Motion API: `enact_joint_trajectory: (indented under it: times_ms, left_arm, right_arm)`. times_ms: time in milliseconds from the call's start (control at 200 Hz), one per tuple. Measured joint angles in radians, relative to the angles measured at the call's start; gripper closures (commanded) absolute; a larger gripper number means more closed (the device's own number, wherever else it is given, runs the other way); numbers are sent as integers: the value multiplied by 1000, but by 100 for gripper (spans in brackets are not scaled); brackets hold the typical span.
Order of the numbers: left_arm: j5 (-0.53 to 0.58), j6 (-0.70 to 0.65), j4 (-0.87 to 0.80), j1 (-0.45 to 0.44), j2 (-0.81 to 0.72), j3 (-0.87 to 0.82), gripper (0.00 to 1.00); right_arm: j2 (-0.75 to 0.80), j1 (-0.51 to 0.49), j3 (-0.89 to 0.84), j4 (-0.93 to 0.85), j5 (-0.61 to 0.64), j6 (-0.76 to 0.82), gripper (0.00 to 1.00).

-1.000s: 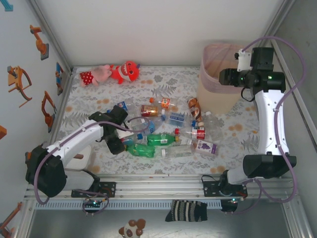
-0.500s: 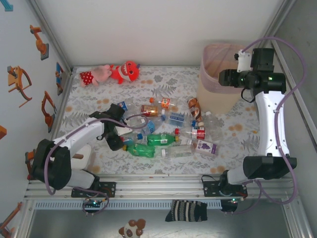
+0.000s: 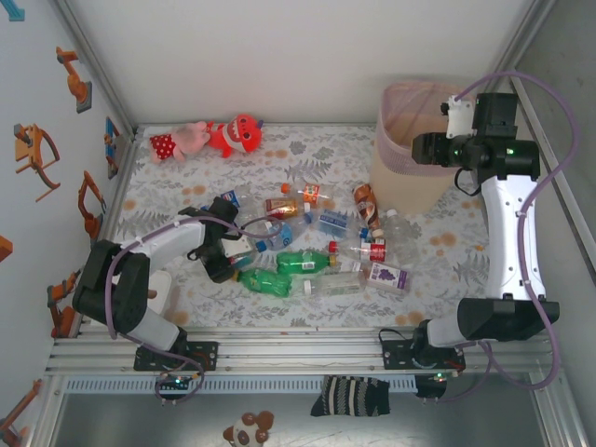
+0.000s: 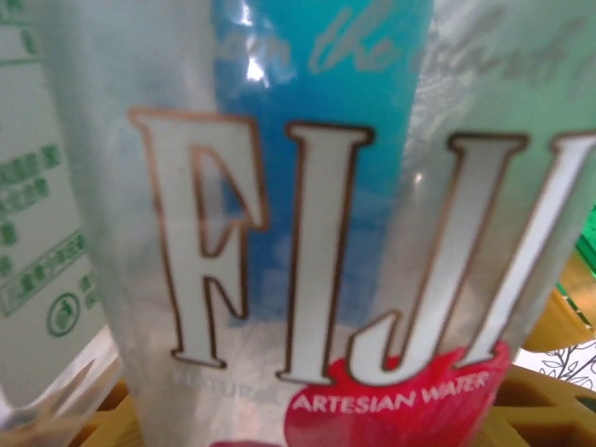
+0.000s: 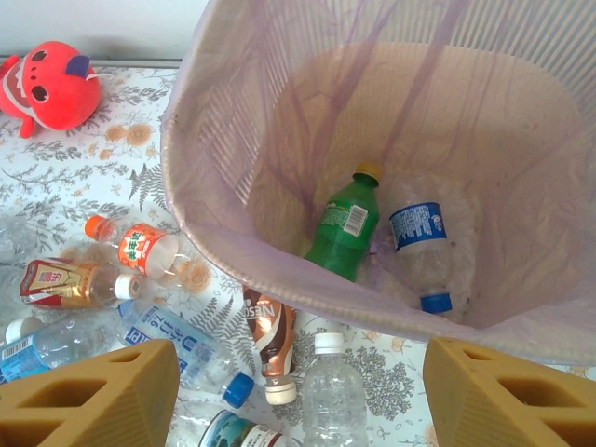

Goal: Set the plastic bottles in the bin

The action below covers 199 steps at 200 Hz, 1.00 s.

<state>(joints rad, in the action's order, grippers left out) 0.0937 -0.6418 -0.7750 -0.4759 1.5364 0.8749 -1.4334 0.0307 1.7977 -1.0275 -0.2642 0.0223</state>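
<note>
**Entry: Fiji bottle (image 4: 298,233)**
Location: low among the loose bottles (image 3: 303,262) on the left of the table (image 3: 158,196), at the left gripper (image 3: 222,259). It is well apart from the bin (image 3: 396,177) at the far right.

**Hazards (judged)**
1. Slip. The wall is smooth, thin and clear, so a light hold could let the bottle slide out on the lift, and a hard one could buckle it and squirt it free.
2. Scatter. Neighbouring bottles lie close by, so a rising or swinging arm could knock them and roll them away.
3. Crowded drop. The right gripper (image 3: 421,149) hangs over the bin mouth, so a left-arm delivery risks the arms meeting there.
4. Long carry. The route crosses the whole pile, and a drop midway would put the bottle back among the others.

**Fingers**
- Left: the yellow fingers (image 4: 559,317) flank the Fiji bottle, which sits deep between them. Whether they press it cannot be told.
- Right: the right gripper (image 5: 300,372) is spread wide, holding and touching nothing.

**Bin contents:** 2 bottles, 1 green (image 5: 340,223) and 1 blue-labelled (image 5: 419,237).
</note>
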Motion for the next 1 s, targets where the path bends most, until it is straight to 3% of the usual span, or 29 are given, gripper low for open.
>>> enact_joint_trajectory:
  times_ms: [335,571,766,996]
  left_arm:
    - [-8,0,-7,-2,-22,1,51]
    - [-37,0,-44,-4,-157,6,52]
    - [-115,3,-65,-8,-306,38,52]
    - [-280,55,-26,-8,-449,81,51]
  right_arm:
    - [14,0,-1,0,0,2,31]
    - [56,0,-1,-2,0,2,31]
    - [89,0,-7,3,-40,-3,32]
    - [194,-14,-143,142,-204,-53,32]
